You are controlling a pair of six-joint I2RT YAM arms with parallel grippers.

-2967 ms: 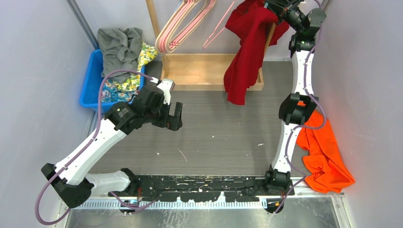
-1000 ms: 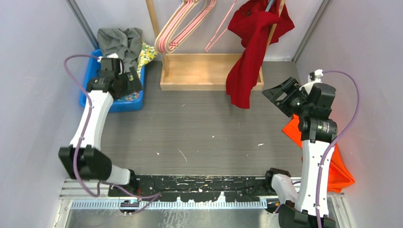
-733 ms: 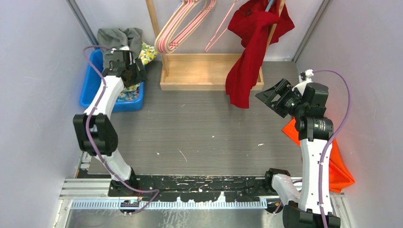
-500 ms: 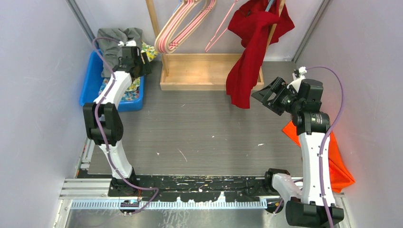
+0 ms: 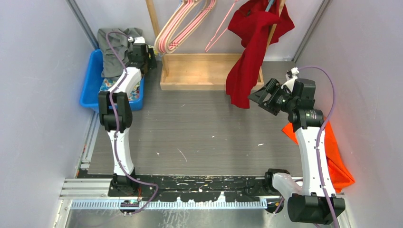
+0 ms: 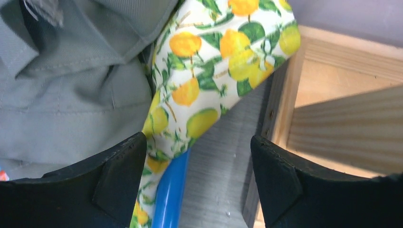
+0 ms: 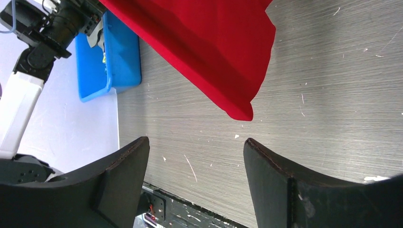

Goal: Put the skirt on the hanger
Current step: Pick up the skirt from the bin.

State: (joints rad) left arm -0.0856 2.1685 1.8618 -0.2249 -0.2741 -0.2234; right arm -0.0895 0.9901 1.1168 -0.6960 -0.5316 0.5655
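**Skirt straight ahead of my left tool, at the bin's rack-side corner**

My left tool (image 6: pixel 197 156) is released, its jaws standing wide with nothing between them. In the wrist view, the lemon-print skirt (image 6: pixel 209 71) lies just beyond the fingertips. I take this to be the task's piece, though I cannot tell its cut from a crumpled flap.

It sits in the blue bin (image 5: pixel 90 88) at the far left of the tabletop (image 5: pixel 199 128). Its loose flap spills over the bin's rim on the side nearest the wooden rack base (image 5: pixel 209 71). The flap runs aslant across my view, from far right to near left, so it lies neither square to my jaws nor in line with them. A grey garment (image 6: pixel 71 71) presses against it on the left, and the rack base stands just beside it on the right.

As I judge it, the coming move turns on this. The skirt is ahead of and below the left tool, in a narrow lane between the grey cloth and the wood. I would have to go in along that lane and clench on the printed flap alone.

The pink hangers (image 5: pixel 178 23) hang on the rack, to the right of the bin and above it, so the carry would be short and to my right.

My right tool (image 5: pixel 266 97) is also released and empty. It hovers near the hem of the red garment (image 5: pixel 247 61) that hangs from the rack, well apart from the bin. The left arm is plainly the nearer one for the pick.
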